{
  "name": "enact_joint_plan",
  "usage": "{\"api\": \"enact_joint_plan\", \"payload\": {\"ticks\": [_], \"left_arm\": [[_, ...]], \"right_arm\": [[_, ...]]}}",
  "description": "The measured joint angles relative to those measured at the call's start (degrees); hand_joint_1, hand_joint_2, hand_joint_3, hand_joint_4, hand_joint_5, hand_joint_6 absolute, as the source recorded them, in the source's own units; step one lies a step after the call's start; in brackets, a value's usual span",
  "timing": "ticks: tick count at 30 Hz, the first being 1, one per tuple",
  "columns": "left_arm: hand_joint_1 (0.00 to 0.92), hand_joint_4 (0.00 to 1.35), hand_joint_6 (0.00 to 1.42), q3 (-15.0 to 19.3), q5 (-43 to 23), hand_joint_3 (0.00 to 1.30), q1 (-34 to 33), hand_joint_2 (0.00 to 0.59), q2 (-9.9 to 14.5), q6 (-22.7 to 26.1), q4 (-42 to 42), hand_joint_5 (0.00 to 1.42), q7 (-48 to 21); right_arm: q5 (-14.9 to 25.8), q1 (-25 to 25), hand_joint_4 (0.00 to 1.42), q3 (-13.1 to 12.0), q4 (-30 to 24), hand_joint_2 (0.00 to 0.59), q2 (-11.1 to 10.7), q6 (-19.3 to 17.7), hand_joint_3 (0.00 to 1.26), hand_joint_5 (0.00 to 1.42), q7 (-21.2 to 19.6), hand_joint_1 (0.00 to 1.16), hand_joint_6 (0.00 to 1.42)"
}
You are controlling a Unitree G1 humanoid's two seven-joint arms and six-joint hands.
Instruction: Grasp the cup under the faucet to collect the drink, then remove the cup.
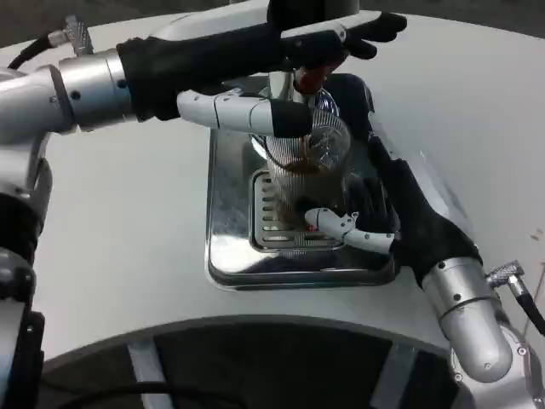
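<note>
A clear ribbed cup [305, 175] stands on the grille of a steel drip tray [228, 213], partly filled with brown drink. Directly above it is the faucet with its red lever [309, 79]. My left hand [281, 60] reaches across from the left. Its dark fingers lie over the lever and its white thumb [247, 112] runs below, by the cup's rim. My right hand [387, 209] is close against the cup's right side. Its thumb [341, 226] touches the cup's lower front, and its fingers run straight up past the cup, not curled round it.
The drip tray sits in the middle of the white table [128, 221]. The table's rounded front edge [255, 328] curves below the tray. The dark dispenser body [311, 10] stands at the top, behind the faucet.
</note>
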Motion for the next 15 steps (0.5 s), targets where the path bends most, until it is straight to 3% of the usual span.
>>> {"api": "enact_joint_plan", "payload": {"ticks": [15], "left_arm": [[0.0,0.0,0.0,0.03,-0.01,0.02,0.03,0.091,0.02,-0.01,0.05,0.05,0.03]], "right_arm": [[2.12,-3.63,0.0,0.6,3.05,0.202,0.14,-1.31,0.0,0.0,-0.1,0.61,0.0]]}}
